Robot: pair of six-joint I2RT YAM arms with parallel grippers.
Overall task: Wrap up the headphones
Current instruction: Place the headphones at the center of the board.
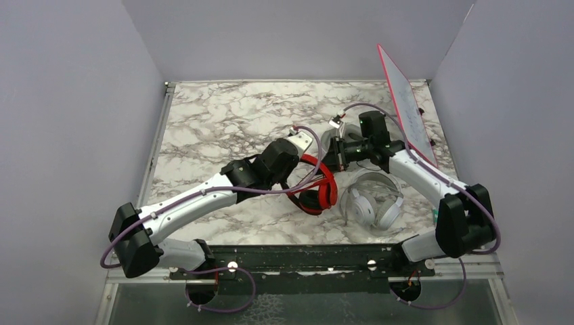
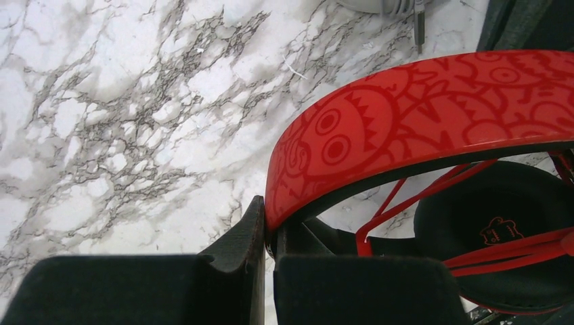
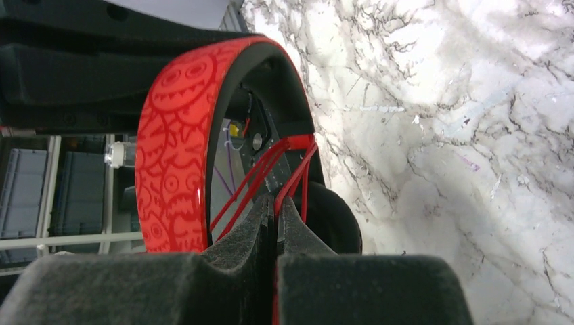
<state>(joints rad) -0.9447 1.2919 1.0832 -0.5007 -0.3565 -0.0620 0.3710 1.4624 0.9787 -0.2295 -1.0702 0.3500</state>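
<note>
The marble-patterned bench (image 1: 223,122), white veined with grey, fills the floor of the grey-walled enclosure. A flat white board (image 1: 406,101) with a red edge leans at its far right.

Near the bench's middle, between the two arms, are the red-and-black headphones (image 1: 323,184). Their broad glossy headband (image 2: 420,115) is printed with darker red cartoon faces, its inner side is black, and a round matte black ear cup (image 2: 501,230) sits below it.

Just to their right the white-silver headphones (image 1: 372,206) lie flat on the marble, cups smooth and rounded.

The left end effector (image 2: 262,220) is closed tight, pinching the lower end of the red headband. The right end effector (image 3: 276,206) is also closed narrowly, gripping thin strands of the red cable (image 3: 298,169) that run taut up to the band.
</note>
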